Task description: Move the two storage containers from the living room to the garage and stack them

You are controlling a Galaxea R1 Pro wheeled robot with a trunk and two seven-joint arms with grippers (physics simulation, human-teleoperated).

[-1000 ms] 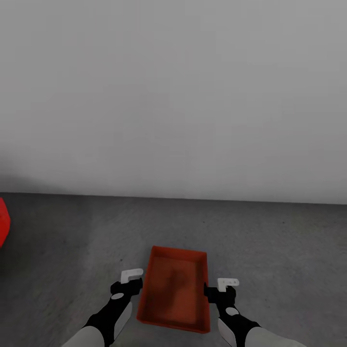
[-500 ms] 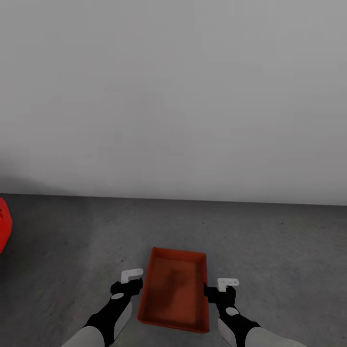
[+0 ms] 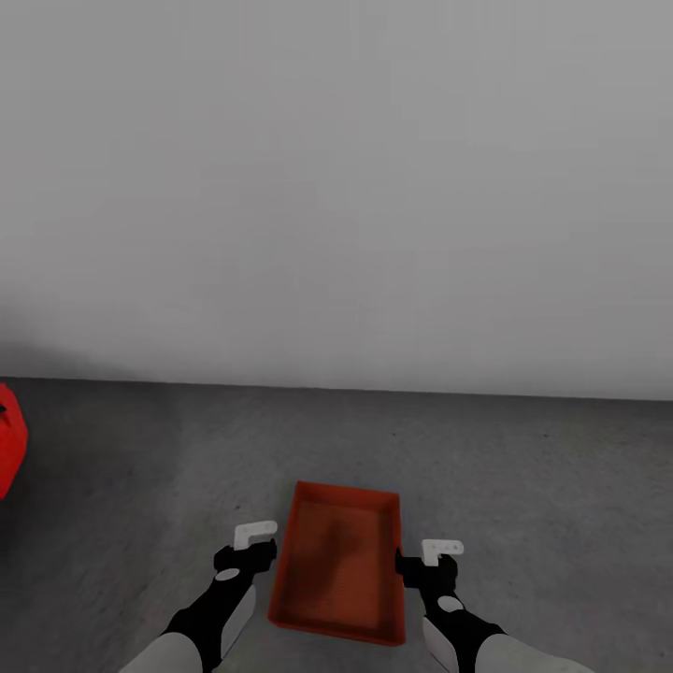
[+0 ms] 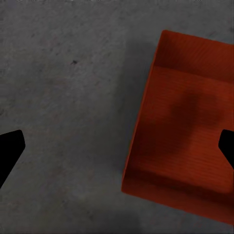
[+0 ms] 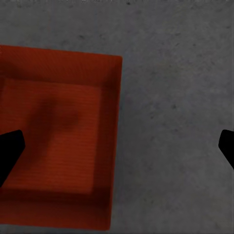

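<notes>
The orange-red shallow rectangular container [image 3: 338, 565] lies on the dark grey concrete floor [image 3: 523, 486], between the two grippers. Left gripper [image 3: 250, 553] and right gripper [image 3: 428, 561] jaws are spread wide, holding nothing, each flanking a long container wall.

Plain pale grey wall [image 3: 336, 187] ahead; sliver of shiny red object [image 3: 7, 439] at far left.
</notes>
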